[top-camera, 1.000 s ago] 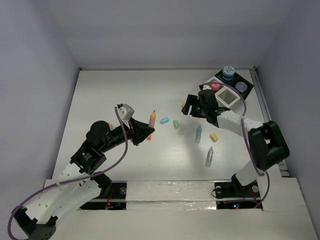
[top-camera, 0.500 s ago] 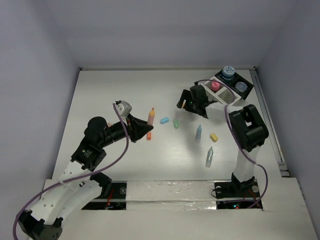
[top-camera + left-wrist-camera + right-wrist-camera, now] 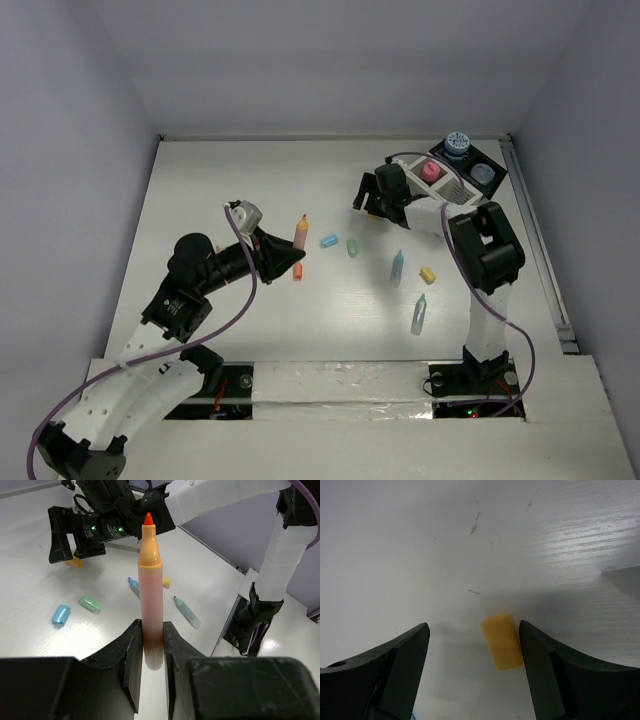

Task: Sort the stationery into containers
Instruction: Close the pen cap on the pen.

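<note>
The left claw [image 3: 150,652] clamps the blunt end of an orange marker [image 3: 150,600] above the counter [image 3: 200,200], left of centre. The right claw [image 3: 472,632] stands wide around a yellow stub [image 3: 502,641] lying on the counter, near the containers [image 3: 468,162] at the far right.

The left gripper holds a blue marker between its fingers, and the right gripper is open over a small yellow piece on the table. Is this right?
Not quite. The marker in the left gripper is orange, not blue; the left wrist view shows it clearly. The rest holds: the right gripper is open over the small yellow piece on the table.
</note>
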Controlling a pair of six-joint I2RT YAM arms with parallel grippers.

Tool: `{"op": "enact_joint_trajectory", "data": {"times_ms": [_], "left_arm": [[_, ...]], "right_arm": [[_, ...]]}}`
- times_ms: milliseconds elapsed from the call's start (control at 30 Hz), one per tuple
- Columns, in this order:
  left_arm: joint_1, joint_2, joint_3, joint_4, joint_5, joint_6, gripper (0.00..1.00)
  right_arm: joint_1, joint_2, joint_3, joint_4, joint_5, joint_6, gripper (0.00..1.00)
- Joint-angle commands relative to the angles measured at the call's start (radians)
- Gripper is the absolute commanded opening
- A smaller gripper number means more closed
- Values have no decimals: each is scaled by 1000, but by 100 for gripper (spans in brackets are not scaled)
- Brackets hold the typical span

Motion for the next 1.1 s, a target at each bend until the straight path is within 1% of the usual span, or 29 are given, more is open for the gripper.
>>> {"op": "enact_joint_trajectory", "data": {"times_ms": [0,133,200,333,600,700,733,900,933,1000,1067], "left_arm": [[6,-16,8,51,19,13,0],[6,-18,8,51,22,13,0],[6,-18,8,51,24,11,0],[6,-24,8,52,24,11,0],[6,-33,6,54,30,8,0],[6,-33,6,55,31,8,0],[6,-35,6,54,31,8,0],[6,-32,5,55,31,6,0],[6,-29,6,55,31,6,0],[6,-26,5,57,33,5,0],[6,-21,5,58,33,3,0]], "right_arm": [[-5,14,24,-22,20,-43,77],[-5,12,30,-55,16,-83,73],[-5,15,47,-110,16,-121,73],[-5,33,110,-222,52,-193,71],[-5,90,203,-330,99,-270,64],[-5,106,228,-345,91,-276,59],[-5,110,234,-350,88,-277,56],[-5,123,244,-364,73,-279,48],[-5,121,236,-361,68,-277,44],[-5,115,230,-350,63,-270,41],[-5,107,218,-327,57,-268,33]]}}
